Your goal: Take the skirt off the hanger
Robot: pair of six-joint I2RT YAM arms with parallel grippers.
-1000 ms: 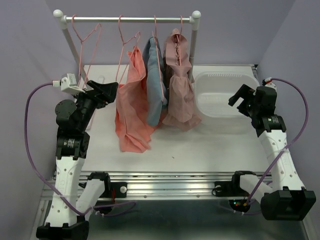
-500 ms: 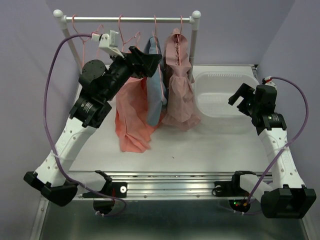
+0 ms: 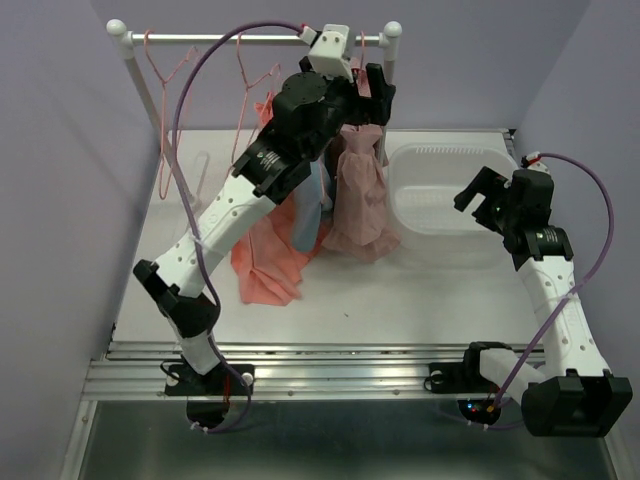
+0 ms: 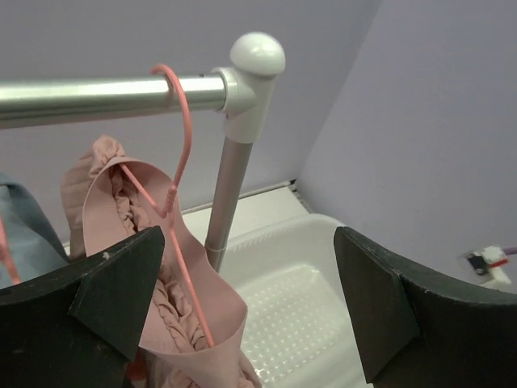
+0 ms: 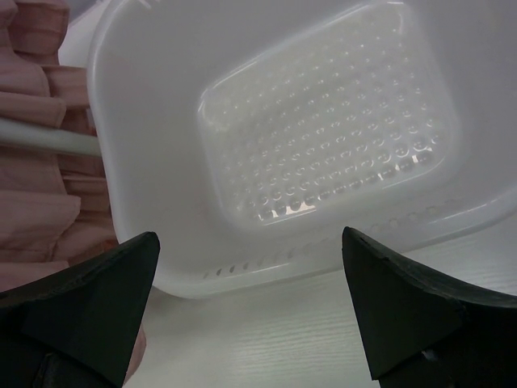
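Note:
The skirt is dusty pink and ruffled. It hangs from the rightmost pink hanger on the rack's rod. My left gripper is raised to the rod's right end and stands open just above the skirt's waistband. In the left wrist view the left gripper has the skirt and the hanger's wire beside its left finger, with nothing gripped. My right gripper hovers open at the right, facing the white basin. The right wrist view shows the right gripper holding nothing.
A salmon garment and a blue one hang to the skirt's left. One bare pink hanger sits further left on the rod. The rack's right post stands next to the skirt. The basin lies on the white table.
My left arm has swung up from the table's left side and across to the rod's right end, over the skirt's hanger. The right arm has stayed put.

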